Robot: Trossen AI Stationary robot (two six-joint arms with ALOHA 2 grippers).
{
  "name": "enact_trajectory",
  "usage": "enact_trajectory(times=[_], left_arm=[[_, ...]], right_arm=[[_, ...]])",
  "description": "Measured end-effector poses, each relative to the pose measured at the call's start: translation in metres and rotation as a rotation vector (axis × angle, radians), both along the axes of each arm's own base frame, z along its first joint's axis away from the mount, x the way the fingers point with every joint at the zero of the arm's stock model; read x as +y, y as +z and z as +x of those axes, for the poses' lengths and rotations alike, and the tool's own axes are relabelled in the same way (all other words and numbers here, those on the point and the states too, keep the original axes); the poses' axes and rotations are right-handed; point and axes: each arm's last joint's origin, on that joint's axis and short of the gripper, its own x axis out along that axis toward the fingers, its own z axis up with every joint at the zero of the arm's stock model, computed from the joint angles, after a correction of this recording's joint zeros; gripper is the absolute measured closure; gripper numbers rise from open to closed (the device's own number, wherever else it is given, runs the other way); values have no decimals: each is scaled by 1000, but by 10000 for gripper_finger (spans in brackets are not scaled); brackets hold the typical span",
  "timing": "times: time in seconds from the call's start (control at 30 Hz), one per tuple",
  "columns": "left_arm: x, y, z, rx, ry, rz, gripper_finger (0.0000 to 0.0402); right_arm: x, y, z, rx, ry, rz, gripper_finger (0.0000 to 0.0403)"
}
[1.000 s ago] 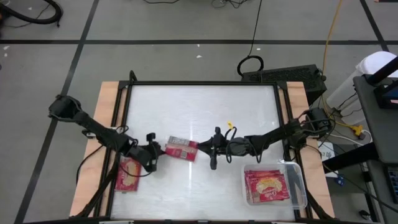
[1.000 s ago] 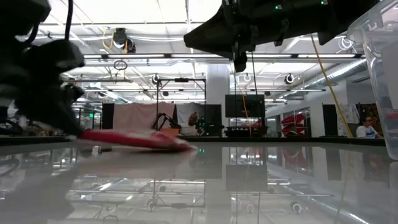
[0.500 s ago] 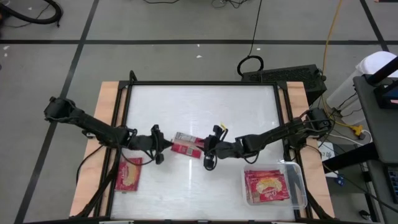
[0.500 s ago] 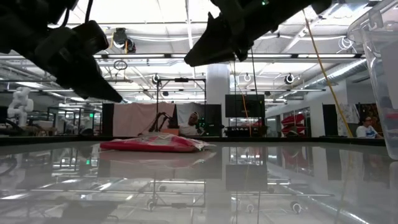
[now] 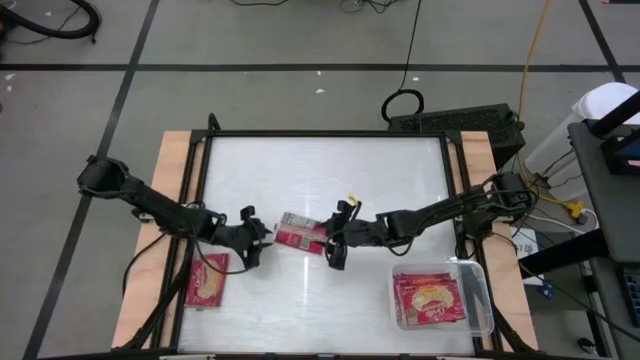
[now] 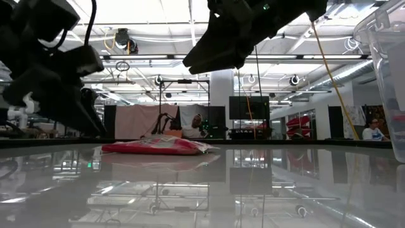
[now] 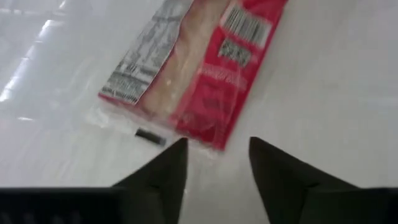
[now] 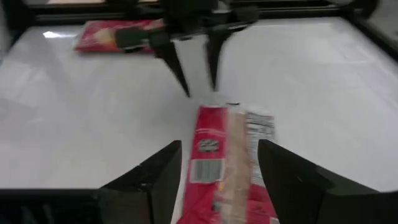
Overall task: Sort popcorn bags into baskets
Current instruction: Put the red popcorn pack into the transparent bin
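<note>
Lying flat and print-side up on the table point(image 5: 330, 170), the loose bag point(image 5: 300, 234) sits near the middle, between the two tools and held by neither. It reads as a light, thin plastic packet: soft in the body, slick on the glossy top, likely to slide if nudged and to crumple under a hard squeeze. The low view shows it slightly puffed, with thin sealed ends. In my judgement the best hold is across one short sealed end or along a long edge, where fingers can get under the lip, rather than flat on the face.

Left tool point(image 5: 252, 240): fingers parted with a moderate gap, empty, tips just beside the bag's near end in its wrist view. Right tool point(image 5: 336, 243): fingers about half open, empty, straddling the bag's other end without visible contact.

Count:
- Bags on the table top: two, one as above.
- Second bag point(image 5: 208, 280): one, picture-side up, at the left edge of the table, well apart from the bin.
- Bin point(image 5: 478, 292): one, clear plastic, at the right front corner. It holds a stack of bags point(image 5: 430, 300); the top one shows its yellow oval, and the number beneath cannot be counted.

Both tools are near the same bag, so one risks knocking it away from the other.
</note>
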Motion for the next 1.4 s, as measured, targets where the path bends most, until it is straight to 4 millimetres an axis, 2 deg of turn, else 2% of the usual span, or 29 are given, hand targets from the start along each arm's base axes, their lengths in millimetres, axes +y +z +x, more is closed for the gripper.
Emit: enact_trajectory(times=[0.13,0.3,0.47,0.57,0.67,0.7,0.9,1.17,1.27,1.4], left_arm=[[-2,-11,3,43,-23,41,184],[-2,-23,9,61,-15,58,178],[4,-30,18,50,12,10,224],[8,-33,21,60,10,-6,289],[13,-35,22,68,36,-14,374],[14,-35,22,61,56,-21,385],[17,-23,27,-57,92,-79,397],[25,10,28,-239,141,-236,399],[27,15,28,-262,135,-280,400],[29,17,28,-265,134,-322,400]], right_arm=[[3,-14,4,42,29,-13,197],[6,-36,13,52,35,23,197],[8,-46,21,12,41,26,197],[8,-49,22,17,41,26,197],[9,-48,22,11,44,15,197],[9,-48,22,11,46,12,197],[10,-49,20,35,46,-58,197],[8,-53,15,134,56,-397,174],[3,-54,16,159,54,-487,156],[-9,-55,17,189,43,-519,143]])
